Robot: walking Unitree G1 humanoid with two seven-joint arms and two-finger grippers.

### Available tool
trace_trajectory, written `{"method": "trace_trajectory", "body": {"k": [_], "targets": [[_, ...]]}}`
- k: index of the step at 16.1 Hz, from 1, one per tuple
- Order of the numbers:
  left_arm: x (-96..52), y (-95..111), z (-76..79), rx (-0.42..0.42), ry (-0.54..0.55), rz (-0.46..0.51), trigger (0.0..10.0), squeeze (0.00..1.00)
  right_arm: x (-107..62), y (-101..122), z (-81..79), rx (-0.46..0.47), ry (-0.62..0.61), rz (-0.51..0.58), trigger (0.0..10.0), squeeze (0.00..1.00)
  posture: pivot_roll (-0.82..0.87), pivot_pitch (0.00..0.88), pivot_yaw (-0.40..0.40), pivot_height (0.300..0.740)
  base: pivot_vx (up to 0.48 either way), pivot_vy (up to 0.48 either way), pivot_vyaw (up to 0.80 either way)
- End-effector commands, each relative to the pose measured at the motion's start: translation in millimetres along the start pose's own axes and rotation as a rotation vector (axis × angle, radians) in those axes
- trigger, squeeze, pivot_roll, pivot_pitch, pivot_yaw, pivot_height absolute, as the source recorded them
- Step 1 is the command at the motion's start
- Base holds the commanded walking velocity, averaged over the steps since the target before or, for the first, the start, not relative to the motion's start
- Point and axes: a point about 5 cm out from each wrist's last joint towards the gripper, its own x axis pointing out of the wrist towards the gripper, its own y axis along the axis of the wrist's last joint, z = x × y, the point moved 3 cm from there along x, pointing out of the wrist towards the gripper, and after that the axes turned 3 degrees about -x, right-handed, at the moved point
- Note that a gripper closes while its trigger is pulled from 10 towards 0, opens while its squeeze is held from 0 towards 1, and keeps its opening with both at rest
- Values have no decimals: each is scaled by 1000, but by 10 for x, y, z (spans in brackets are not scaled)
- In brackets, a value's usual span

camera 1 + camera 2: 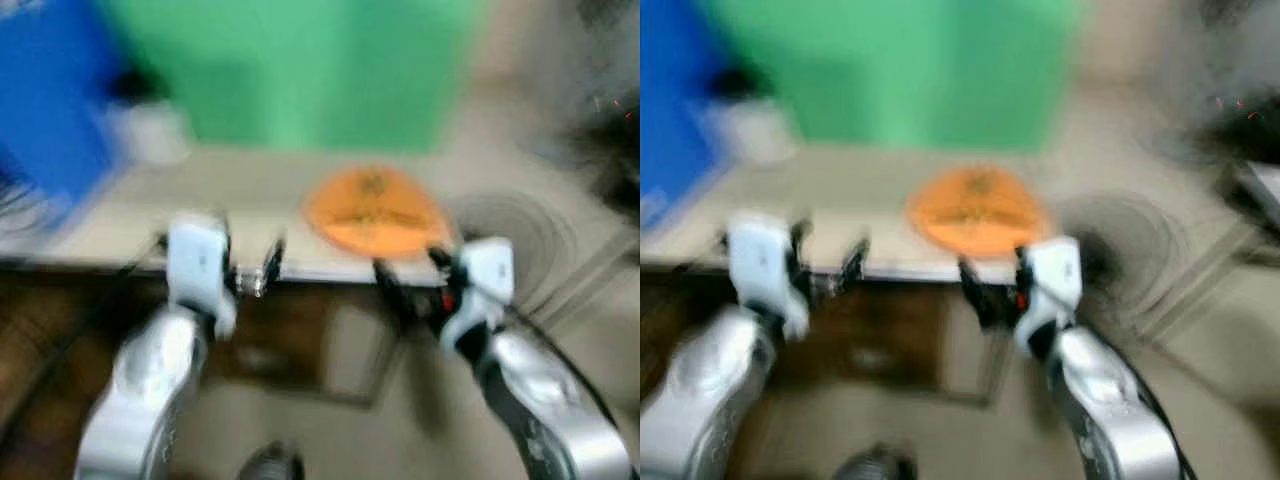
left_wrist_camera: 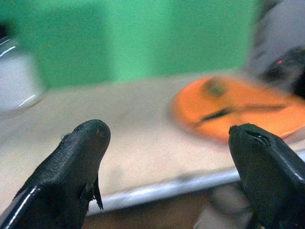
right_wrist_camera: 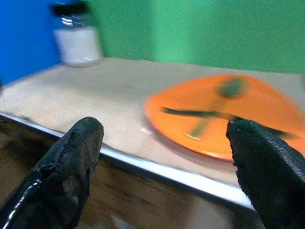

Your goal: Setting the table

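Head views are motion-blurred; detail is limited.

Nearest us, both silver arms reach forward toward the near edge of the table (image 1: pixel 250 200). The left gripper (image 1: pixel 250 262) hovers just at that near edge, left of centre. Its two black fingers (image 2: pixel 81 162) stand well apart with nothing between them: released, empty. The right gripper (image 1: pixel 412 272) hovers at the same edge further right, just in front of the plate. Its fingers (image 3: pixel 71 162) are likewise spread wide and hold nothing. Neither gripper touches the table edge.

Below the tabletop we see a dark brown wooden front and pale floor.

On the table, a beige top with a pale metal-looking rim along the near edge. The orange plate (image 3: pixel 224 114) lies flat on it, close to the near edge, right of centre, directly beyond the right gripper. On the plate lie two pieces of cutlery: a dark utensil (image 3: pixel 190 113) lying crosswise, and a greenish utensil (image 3: pixel 219 102) angled across it. They appear to cross; their exact type is too blurred to tell.

Further back, at the far left of the table, stands a white jar (image 3: pixel 76 40) with a dark lid, well apart from the plate.

Behind the table: a green backdrop (image 1: pixel 320 70), and a blue panel (image 1: pixel 50 90) at the left.
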Motion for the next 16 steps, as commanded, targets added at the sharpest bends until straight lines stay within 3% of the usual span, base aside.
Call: {"method": "trace_trajectory", "body": {"k": [1,6,9,16], "targets": [[53,116,13,19,-12,40,10000,1000,9,-9,-17,10,8,-6,10000,1000,113,0,41,740,319,0,800],[51,104,35,23,-36,35,10000,1000,19,-3,-6,5,-2,-5,10000,1000,117,0,42,740,319,0,800],[59,105,58,23,-63,34,10000,1000,-1,14,49,35,-49,13,10000,1000,114,0,46,740,316,0,0],[26,57,206,24,-175,11,10000,1000,-74,19,118,41,-125,0,10000,1000,107,0,50,740,208,0,-798]]}}
